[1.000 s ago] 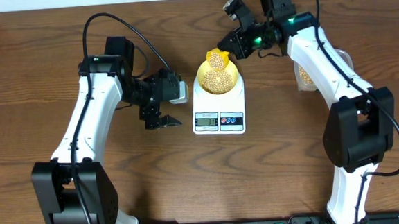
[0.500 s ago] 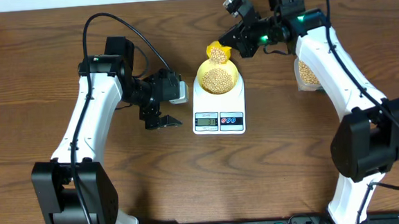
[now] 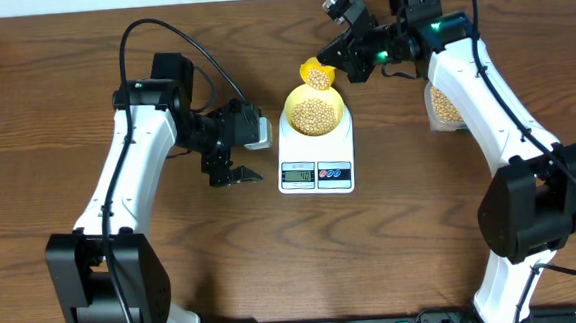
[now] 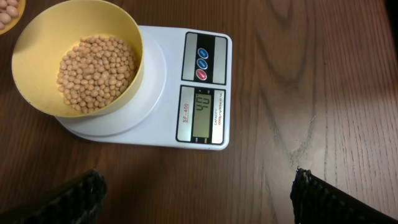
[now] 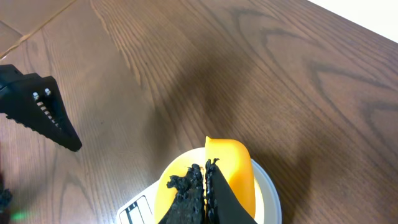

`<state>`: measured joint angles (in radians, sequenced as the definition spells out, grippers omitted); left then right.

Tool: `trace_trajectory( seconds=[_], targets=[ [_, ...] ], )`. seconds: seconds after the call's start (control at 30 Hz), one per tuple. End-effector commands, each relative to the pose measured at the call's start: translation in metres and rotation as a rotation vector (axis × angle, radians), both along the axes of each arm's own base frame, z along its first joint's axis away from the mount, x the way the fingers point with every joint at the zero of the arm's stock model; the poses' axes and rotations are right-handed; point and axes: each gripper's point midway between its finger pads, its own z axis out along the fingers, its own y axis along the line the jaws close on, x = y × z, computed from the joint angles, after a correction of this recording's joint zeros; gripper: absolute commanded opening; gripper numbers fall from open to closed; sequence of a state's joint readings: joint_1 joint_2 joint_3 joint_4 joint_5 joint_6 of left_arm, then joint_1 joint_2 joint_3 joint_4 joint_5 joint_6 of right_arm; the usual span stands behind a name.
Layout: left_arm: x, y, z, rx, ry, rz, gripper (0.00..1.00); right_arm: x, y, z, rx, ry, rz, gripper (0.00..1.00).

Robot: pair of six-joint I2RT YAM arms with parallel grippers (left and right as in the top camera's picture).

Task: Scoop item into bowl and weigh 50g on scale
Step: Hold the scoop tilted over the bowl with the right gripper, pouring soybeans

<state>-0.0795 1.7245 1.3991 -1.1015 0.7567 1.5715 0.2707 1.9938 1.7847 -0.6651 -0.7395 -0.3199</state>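
Beans (image 4: 96, 71) sit heaped in the yellow bowl (image 4: 37, 56), and the bowl stands on the round plate of the white scale (image 4: 205, 68) at upper left of the left wrist view. More beans ride in the yellow scoop (image 3: 316, 77), which hangs just at the bowl's upper rim in the overhead view. The right pincer (image 5: 203, 190) is clamped tight on the scoop's handle. The left pincer (image 3: 234, 177) is spread wide and holds nothing, held still well above the table (image 3: 81, 54) left of the scale. A clear tub (image 3: 445, 107) with the bean supply shows at the right, half hidden behind the right arm.

Step in hand, I'd say: topping up the bowl. The display (image 4: 202, 107) reads 40, so it looks short of target. Next move probably calls for a slow tilt of the scoop over the bowl, a few beans at a time (a full dump likely overshoots), with the reading checked between trickles.

Writing: "SF-400" printed beside the display; fine print on the other side starts "CAPACITY", rest too small. The three round buttons carry icons I can't read.
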Motion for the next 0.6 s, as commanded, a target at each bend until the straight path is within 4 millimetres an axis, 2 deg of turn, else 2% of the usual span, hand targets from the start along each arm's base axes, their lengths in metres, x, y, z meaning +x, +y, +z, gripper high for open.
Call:
trace_trajectory(
  seconds=[0.0, 0.57],
  targets=[
    [-0.0032, -0.0002, -0.0015, -0.004, 0.009, -0.007, 0.98, -0.0017, -0.0013, 0.0105, 0.013, -0.01, -0.004, 0.01],
    [-0.0032, -0.0002, -0.0015, -0.004, 0.009, -0.007, 0.98, 0.0001, -0.0009, 0.0121, 0.016, -0.023, -0.004, 0.01]
  ],
)
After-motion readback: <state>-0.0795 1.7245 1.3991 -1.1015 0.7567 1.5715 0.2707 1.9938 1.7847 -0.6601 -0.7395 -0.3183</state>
